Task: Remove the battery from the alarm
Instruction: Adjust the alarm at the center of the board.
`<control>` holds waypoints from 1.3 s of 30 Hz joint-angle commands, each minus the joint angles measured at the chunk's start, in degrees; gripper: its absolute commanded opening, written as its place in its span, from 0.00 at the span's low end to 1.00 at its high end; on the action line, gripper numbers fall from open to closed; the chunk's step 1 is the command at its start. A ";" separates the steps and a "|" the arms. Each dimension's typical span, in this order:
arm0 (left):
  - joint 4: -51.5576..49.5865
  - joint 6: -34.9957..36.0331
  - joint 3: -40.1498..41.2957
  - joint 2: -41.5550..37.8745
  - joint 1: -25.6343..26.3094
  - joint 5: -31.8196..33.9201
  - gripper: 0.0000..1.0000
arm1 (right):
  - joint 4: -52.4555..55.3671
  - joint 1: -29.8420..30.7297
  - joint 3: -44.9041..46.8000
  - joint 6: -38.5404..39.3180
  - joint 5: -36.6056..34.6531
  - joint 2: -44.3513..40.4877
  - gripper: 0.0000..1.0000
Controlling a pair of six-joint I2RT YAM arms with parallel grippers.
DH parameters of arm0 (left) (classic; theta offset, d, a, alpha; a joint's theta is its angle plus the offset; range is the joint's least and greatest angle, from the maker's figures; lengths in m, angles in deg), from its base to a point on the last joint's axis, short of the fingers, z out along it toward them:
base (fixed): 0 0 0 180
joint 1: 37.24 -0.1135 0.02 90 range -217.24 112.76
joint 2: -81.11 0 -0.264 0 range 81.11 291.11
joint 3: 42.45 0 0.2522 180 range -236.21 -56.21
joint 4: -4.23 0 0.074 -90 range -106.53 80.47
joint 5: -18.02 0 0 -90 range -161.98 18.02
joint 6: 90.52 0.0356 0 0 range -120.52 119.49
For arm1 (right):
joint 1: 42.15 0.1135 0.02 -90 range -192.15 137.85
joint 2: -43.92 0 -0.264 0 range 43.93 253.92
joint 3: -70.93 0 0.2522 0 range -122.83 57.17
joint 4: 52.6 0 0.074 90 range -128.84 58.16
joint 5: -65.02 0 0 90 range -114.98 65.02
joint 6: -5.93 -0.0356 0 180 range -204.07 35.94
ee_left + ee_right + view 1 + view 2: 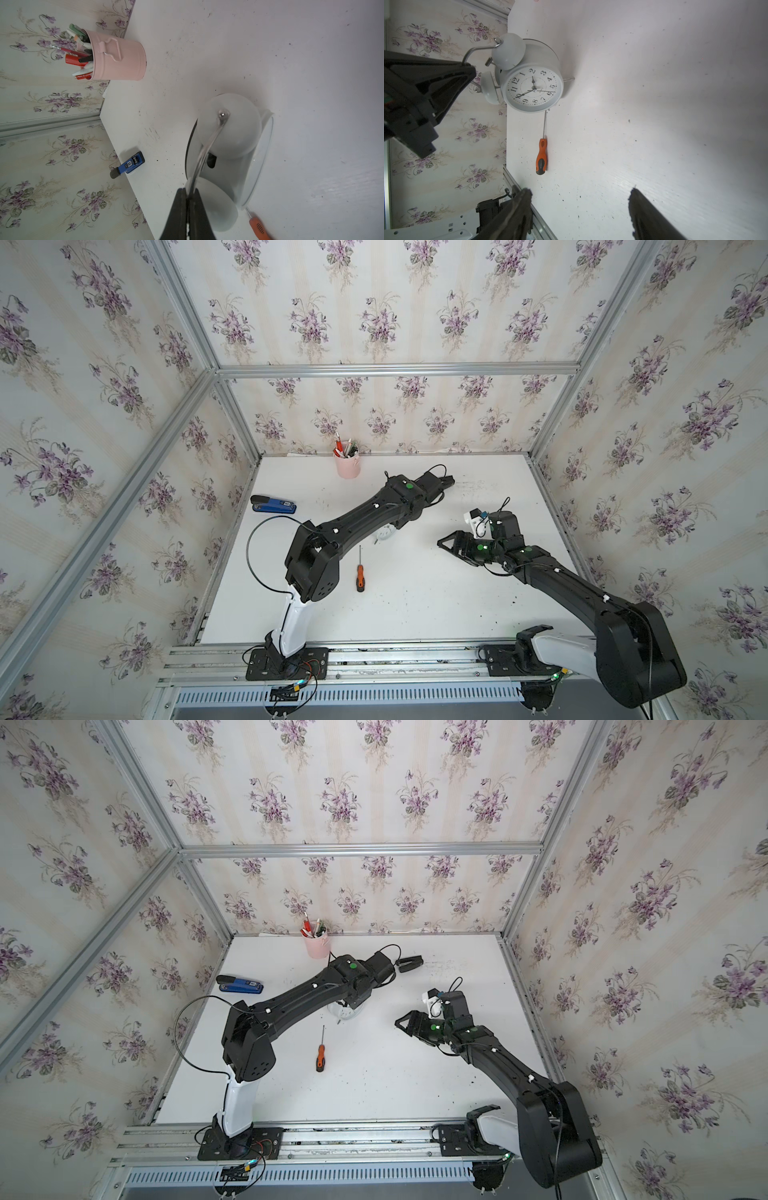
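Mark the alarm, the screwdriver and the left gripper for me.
alarm (pixel 533 89): right wrist view, middle of the dial.
screwdriver (pixel 541 160): right wrist view, orange handle.
left gripper (pixel 189 190): left wrist view, between the fingertips, shut on the alarm's metal handle.

Both arms (pixel 357 518) were black, with white base links (pixel 293 622), round green markers (pixel 409 486) and looped black cables (pixel 248 547).

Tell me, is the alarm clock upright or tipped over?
Upright: the alarm stands with feet toward the table, bells on top, left gripper shut on its handle.
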 commanded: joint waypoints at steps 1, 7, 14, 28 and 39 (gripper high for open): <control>-1.52 -3.68 0.21 0.45 3.25 6.42 0.01 | 1.77 -2.13 1.35 -0.81 -0.38 -0.15 0.77; -4.18 -14.71 2.17 1.74 9.82 10.23 0.07 | 2.01 -5.44 3.25 -1.50 -0.58 -0.54 0.77; -7.79 -27.89 2.25 3.79 15.38 6.08 0.18 | 3.90 -7.57 2.26 -0.12 -0.74 -0.79 0.77; -7.42 -30.72 1.69 7.16 17.70 -6.13 0.47 | 10.05 -13.35 2.85 1.27 -1.45 -3.37 0.79; -2.92 -28.15 7.43 -8.73 6.78 -16.20 0.72 | 10.35 -13.46 3.84 -1.87 -0.74 -5.27 0.79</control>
